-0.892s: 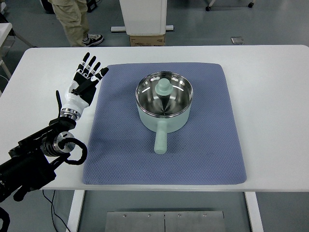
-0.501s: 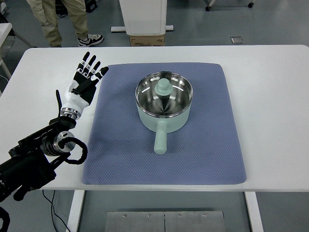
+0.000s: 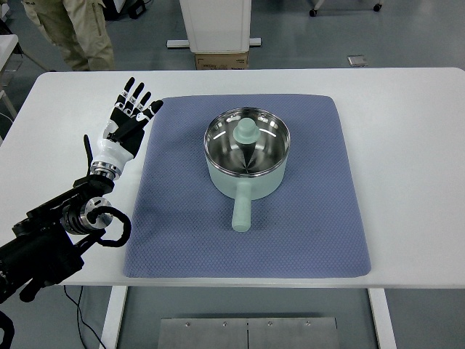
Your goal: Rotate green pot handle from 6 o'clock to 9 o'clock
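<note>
A pale green pot point(image 3: 247, 155) with a steel inside stands in the middle of a blue-grey mat point(image 3: 189, 211). Its handle point(image 3: 241, 209) points straight toward the near edge of the table, at 6 o'clock. A green knob point(image 3: 245, 132) shows inside the pot. My left hand point(image 3: 128, 120) is held above the white table at the mat's far left corner, fingers spread and holding nothing, well left of the pot. Its arm comes in from the lower left. The right arm does not show.
The white table point(image 3: 407, 131) spreads around the mat on all sides. Beyond its far edge a person's legs point(image 3: 69, 33) show at the upper left, and a white stand with a cardboard box point(image 3: 221, 59) sits behind the middle.
The person behind the table has walked to the left. My left hand and the pot have not moved.
</note>
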Action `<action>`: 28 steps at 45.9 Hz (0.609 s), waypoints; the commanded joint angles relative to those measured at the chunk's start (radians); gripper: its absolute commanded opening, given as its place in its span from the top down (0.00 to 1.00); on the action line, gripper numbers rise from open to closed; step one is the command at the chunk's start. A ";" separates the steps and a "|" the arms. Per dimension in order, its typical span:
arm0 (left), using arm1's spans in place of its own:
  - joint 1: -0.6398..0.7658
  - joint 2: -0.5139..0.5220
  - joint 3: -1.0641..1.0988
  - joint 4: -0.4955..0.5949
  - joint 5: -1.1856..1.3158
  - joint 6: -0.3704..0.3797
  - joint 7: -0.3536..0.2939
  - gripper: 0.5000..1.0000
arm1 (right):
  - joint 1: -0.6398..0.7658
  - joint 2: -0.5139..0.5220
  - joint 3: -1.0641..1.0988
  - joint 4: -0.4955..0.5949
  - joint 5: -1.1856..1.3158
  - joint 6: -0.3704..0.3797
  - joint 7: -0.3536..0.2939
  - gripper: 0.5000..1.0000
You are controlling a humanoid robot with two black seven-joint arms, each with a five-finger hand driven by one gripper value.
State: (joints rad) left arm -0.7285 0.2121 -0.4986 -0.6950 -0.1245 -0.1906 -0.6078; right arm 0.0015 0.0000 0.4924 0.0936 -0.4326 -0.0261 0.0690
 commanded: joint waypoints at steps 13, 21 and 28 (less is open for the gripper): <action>-0.003 -0.002 -0.001 0.000 -0.001 -0.004 0.000 0.00 | 0.000 0.000 0.000 0.000 0.000 0.000 0.000 0.00; -0.005 -0.002 -0.001 0.000 0.000 -0.010 0.000 0.00 | 0.000 0.000 0.000 0.000 0.000 0.000 0.000 0.00; -0.006 0.000 -0.001 0.000 0.002 -0.010 0.000 0.00 | 0.000 0.000 0.000 0.000 0.000 0.000 0.000 0.00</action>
State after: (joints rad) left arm -0.7351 0.2109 -0.5002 -0.6941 -0.1246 -0.2011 -0.6078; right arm 0.0015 0.0000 0.4925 0.0936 -0.4326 -0.0261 0.0690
